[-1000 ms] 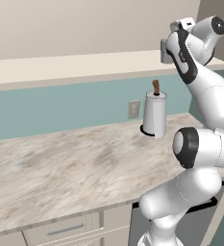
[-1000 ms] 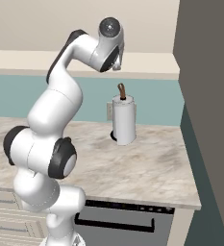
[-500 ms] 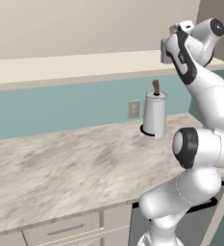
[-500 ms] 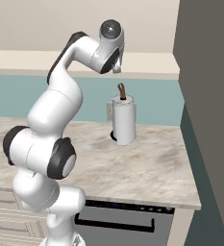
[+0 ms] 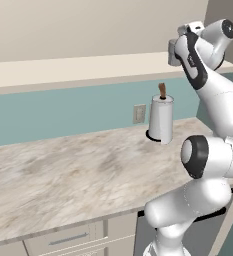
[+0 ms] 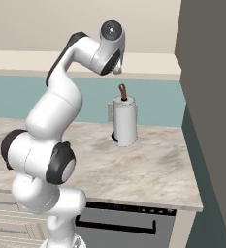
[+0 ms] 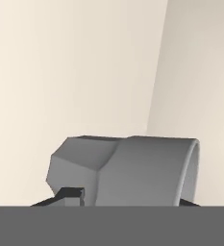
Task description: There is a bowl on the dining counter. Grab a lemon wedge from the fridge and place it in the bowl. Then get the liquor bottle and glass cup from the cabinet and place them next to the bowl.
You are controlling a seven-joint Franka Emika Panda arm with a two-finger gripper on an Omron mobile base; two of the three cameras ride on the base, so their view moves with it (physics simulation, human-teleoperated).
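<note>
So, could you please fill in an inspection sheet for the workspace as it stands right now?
Surface: marbled beige-grey counter with drawers beneath.
Job's things: glass cup, grey and translucent, close in the hand view in front of a cream panel.
Clutter: paper towel roll upright on its stand at the back of the counter.
Grippers: gripper raised high near the cream upper cabinet; the cup sits between the jaws, but a firm grip cannot be told.
Cables: nothing seen.
Surroundings: teal back wall with an outlet; tall dark grey panel at the counter's right end; appliance front with a dark handle below.
</note>
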